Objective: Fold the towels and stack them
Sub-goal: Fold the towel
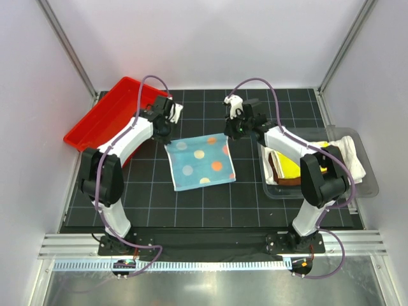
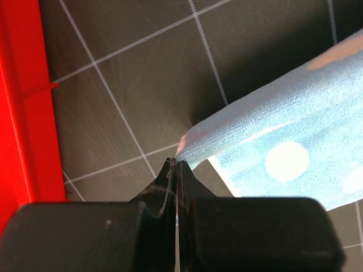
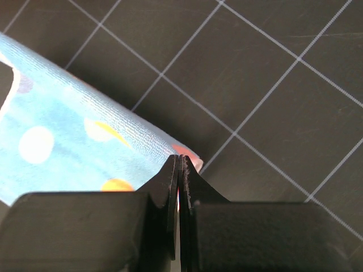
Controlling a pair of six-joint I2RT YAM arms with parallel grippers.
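The light-blue spotted towel (image 1: 201,160) lies mid-table (image 1: 146,197) between the arms, its far edge raised, with the left gripper (image 2: 176,165) clamped on the far-left corner and the right gripper (image 3: 179,160) on the far-right one (only a tip of cloth shows at each pair of fingertips).

A light-blue spotted cloth towel (image 1: 201,161) lies spread at the middle of the dark gridded desk (image 1: 153,204), its two far corners raised. A yellow-green towel (image 1: 290,164), a brown towel (image 1: 285,180) and a white towel (image 1: 349,155) sit heaped together at the right.
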